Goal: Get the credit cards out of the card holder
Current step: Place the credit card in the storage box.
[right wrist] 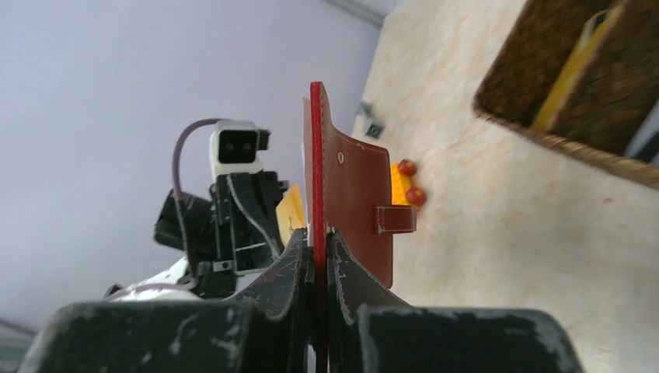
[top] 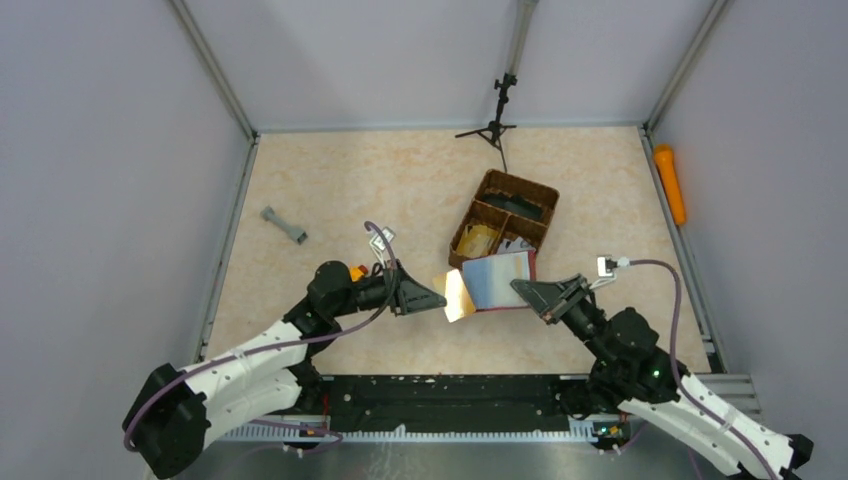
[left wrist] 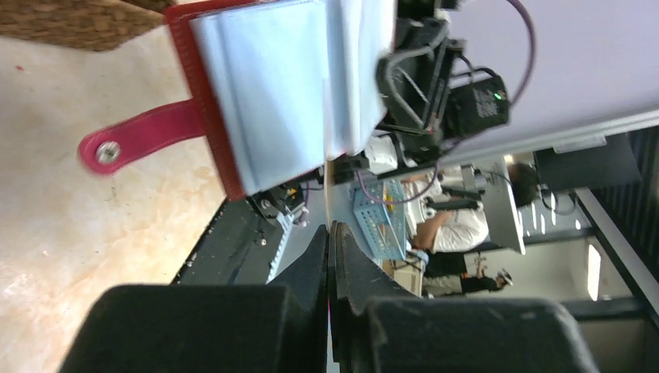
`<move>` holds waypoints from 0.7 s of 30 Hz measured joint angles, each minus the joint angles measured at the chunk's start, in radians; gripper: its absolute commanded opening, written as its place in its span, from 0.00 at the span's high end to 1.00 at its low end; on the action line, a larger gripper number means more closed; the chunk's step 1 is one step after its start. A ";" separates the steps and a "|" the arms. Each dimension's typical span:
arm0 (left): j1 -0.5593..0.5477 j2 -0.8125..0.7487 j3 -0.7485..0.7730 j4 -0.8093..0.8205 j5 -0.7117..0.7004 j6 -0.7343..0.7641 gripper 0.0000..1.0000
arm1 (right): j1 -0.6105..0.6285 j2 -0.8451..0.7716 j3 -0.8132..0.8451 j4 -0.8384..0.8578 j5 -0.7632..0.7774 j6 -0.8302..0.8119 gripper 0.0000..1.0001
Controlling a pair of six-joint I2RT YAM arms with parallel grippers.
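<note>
My right gripper (top: 517,286) is shut on the edge of the dark red card holder (top: 498,280) and holds it open above the table, pale lining up. The right wrist view shows my jaws (right wrist: 316,233) clamped on its red edge (right wrist: 315,155). My left gripper (top: 443,296) is shut on a tan-gold credit card (top: 458,294) at the holder's left edge. I cannot tell whether the card is still inside. In the left wrist view my gripper (left wrist: 332,229) pinches the card edge-on below the holder (left wrist: 264,85). I see no grey-silver card.
A brown wicker divided basket (top: 505,213) stands just behind the holder. An orange toy car (top: 357,271) lies beside my left wrist. A grey dumbbell-shaped piece (top: 284,226) lies at the left. A black stand (top: 497,120) is at the back and an orange cylinder (top: 670,183) at the right rail.
</note>
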 measured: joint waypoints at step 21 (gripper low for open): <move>0.005 0.684 0.988 -1.024 -0.248 0.667 1.00 | 0.000 0.058 0.580 -0.460 0.496 -0.558 1.00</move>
